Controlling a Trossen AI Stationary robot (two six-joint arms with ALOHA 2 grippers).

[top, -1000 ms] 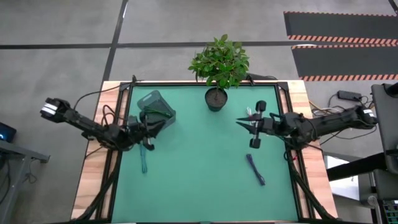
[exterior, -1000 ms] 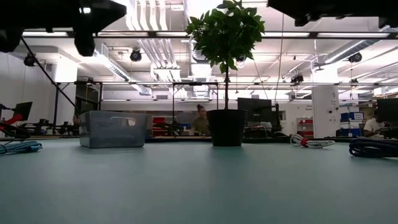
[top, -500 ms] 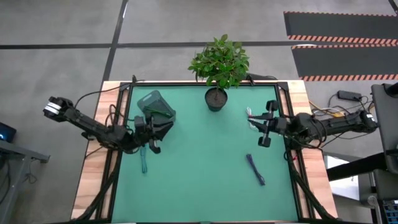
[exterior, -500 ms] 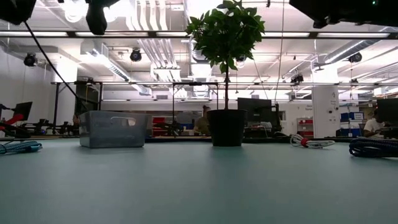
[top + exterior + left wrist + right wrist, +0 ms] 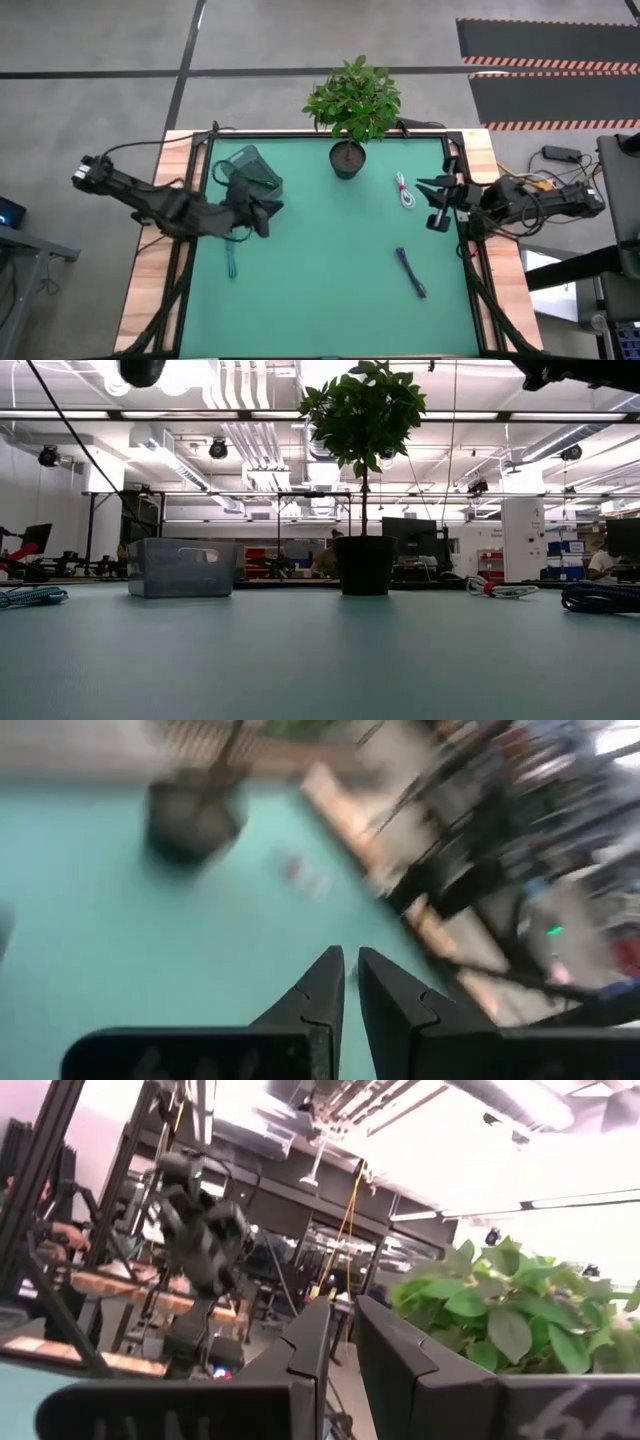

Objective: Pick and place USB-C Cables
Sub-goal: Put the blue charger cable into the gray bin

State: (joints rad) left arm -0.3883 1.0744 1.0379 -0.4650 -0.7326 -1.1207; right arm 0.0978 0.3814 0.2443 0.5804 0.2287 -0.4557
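Observation:
The teal cable (image 5: 232, 258) lies on the green mat near the left edge, also low at the left of the low view (image 5: 30, 596). The white-and-red cable (image 5: 404, 190) rests on the mat right of the plant. The dark blue-purple cable (image 5: 410, 272) lies nearer the front right. A green cable lies in the grey mesh basket. My left gripper (image 5: 273, 208) hovers just in front of the grey mesh basket (image 5: 252, 168), shut and empty (image 5: 350, 982). My right gripper (image 5: 428, 196) is raised right of the white-and-red cable, shut and empty (image 5: 343, 1330).
A potted plant (image 5: 350, 150) stands at the far middle of the mat. The basket (image 5: 180, 567) sits at the far left. Wooden table borders and a black frame (image 5: 465, 250) run along both sides. The middle of the mat (image 5: 320, 260) is bare.
My left gripper has risen and moved toward the table's right, past the front of the basket. My right gripper has drawn back toward the right edge and tipped upward, uncovering the white-and-red cable, which lies on the mat.

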